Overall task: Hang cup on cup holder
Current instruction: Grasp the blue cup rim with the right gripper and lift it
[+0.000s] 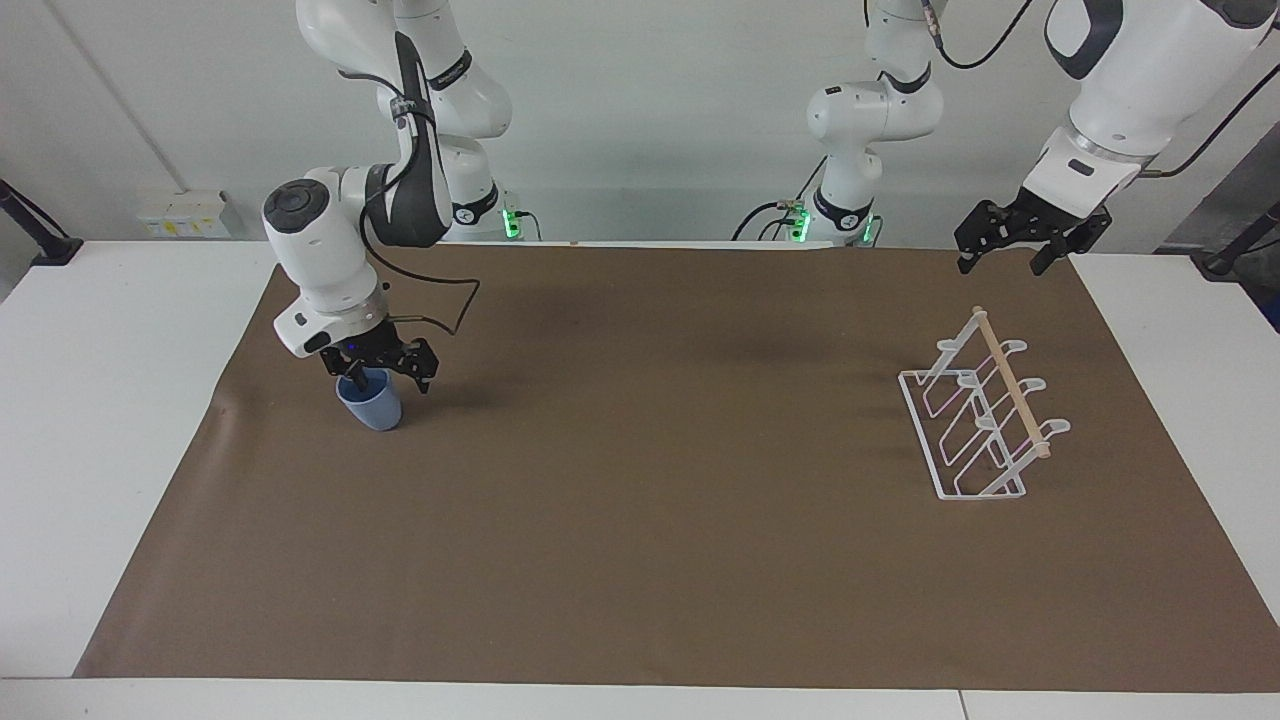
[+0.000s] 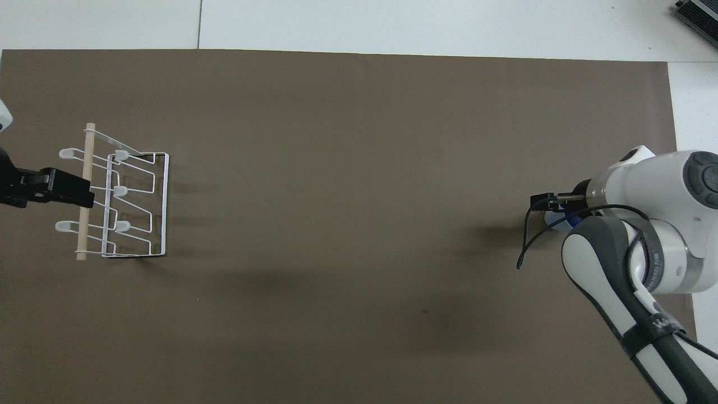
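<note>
The light-blue cup (image 1: 372, 408) stands upright on the brown mat toward the right arm's end of the table. My right gripper (image 1: 386, 381) is down at its rim and open, one finger inside the cup and the other outside it. In the overhead view the right arm hides nearly all of the cup (image 2: 554, 219). The white wire cup holder (image 1: 975, 425) with its wooden dowel stands toward the left arm's end and also shows in the overhead view (image 2: 134, 205). My left gripper (image 1: 1003, 262) waits open in the air near the mat's edge, apart from the holder.
The brown mat (image 1: 650, 480) covers most of the white table (image 1: 110, 400). A black cable (image 1: 440, 300) loops from the right wrist over the mat beside the cup.
</note>
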Controlling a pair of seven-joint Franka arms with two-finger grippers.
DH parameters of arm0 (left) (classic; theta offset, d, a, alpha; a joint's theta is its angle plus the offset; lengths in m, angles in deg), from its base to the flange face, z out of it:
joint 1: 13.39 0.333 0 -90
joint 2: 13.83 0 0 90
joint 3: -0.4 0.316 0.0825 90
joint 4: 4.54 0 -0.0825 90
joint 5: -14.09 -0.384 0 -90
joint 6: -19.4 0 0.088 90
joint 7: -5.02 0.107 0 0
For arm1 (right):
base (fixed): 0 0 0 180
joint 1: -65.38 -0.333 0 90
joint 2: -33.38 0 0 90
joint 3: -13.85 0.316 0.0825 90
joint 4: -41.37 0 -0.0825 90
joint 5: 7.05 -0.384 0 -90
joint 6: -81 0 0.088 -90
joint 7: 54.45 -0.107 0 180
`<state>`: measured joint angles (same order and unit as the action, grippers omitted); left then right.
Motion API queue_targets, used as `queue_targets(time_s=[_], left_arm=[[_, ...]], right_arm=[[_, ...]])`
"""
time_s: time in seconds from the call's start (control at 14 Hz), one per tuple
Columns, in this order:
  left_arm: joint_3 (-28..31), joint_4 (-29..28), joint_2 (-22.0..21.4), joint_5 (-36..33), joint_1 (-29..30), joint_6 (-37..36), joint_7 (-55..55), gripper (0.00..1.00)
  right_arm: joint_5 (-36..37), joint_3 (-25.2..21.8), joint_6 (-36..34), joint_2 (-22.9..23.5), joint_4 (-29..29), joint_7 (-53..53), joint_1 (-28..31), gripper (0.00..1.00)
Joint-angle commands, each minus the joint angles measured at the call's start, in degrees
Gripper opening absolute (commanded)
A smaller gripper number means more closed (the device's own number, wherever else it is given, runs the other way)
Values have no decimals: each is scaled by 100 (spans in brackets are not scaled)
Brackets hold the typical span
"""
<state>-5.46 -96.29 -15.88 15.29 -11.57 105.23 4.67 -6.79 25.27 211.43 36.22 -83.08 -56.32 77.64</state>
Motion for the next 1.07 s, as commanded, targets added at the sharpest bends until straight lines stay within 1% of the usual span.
queue_targets(time_s=[0.0,0.14,0.21,0.36,0.57,0.64,0.71,0.79,0.86,0.93,1.0], left_arm=[[41,-98,-95,56,-6,118,9,100],[32,-115,-103,56,-67,110,0,100],[23,-115,-103,56,-85,101,0,100],[23,-124,-103,56,-85,118,0,100],[6,-71,-86,65,-59,171,52,100],[6,-63,-68,65,-85,197,35,100],[-12,-71,-77,65,-94,232,26,100],[-20,-132,-103,100,-94,302,26,100],[-12,-263,-129,300,-86,416,17,100],[-12,-456,-234,476,-94,539,9,100],[-12,-493,-261,478,-103,566,-9,100]], right_arm=[[-140,10,254,-81,-246,178,31,100],[-140,10,255,-81,-246,169,31,100],[-140,10,255,-90,-272,178,31,97],[-140,10,255,-99,-290,169,31,85],[-140,10,255,-99,-290,161,31,71],[-140,10,255,-99,-290,160,23,69],[-140,10,255,-99,-290,160,23,64],[-140,10,246,-99,-290,160,23,56],[-140,10,237,-99,-290,169,23,46],[-140,10,211,-108,-290,169,23,32],[-140,10,193,-108,-290,152,23,19]])
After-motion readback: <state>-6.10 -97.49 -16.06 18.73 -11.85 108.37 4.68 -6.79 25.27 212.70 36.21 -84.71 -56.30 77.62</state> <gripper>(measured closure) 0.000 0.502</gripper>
